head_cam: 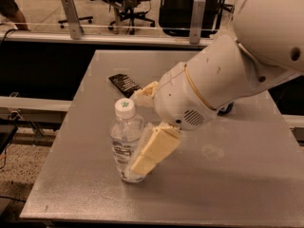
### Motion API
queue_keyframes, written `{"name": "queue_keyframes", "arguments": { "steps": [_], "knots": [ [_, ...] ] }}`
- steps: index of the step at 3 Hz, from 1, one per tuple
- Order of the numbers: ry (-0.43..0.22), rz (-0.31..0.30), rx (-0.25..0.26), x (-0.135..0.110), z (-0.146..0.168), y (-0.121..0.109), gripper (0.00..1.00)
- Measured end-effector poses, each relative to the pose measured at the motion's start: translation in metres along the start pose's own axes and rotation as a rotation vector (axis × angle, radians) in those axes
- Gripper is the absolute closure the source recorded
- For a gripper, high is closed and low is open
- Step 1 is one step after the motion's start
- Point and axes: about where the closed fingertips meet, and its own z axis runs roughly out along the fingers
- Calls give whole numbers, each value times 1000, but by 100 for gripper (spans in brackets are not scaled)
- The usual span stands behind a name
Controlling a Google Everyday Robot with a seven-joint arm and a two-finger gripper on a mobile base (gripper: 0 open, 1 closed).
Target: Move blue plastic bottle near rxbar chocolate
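Observation:
The blue plastic bottle [125,144], clear with a white cap bearing a green mark, stands upright near the table's front left. The rxbar chocolate [124,83], a flat black bar, lies behind it towards the table's back left. My gripper [137,132] is open, low over the table, and reaches in from the right. One cream finger [154,150] lies against the bottle's front right side. The other finger [145,92] is behind the bottle, near the cap. The bottle stands between them.
The grey table [237,184] has its front edge close to the bottle. My large white arm [223,75] covers the table's right middle and hides most of a dark bluish object [225,109]. Rails and office chairs stand behind the table.

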Motion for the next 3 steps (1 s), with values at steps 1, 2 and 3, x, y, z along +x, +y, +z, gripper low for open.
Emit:
{"name": "queue_keyframes", "arguments": {
  "steps": [1, 2, 3],
  "knots": [
    [0, 35, 14, 0, -2, -4, 41],
    [-14, 59, 24, -3, -8, -9, 63],
    [-18, 80, 58, -3, -15, -31, 86]
  ]
}}
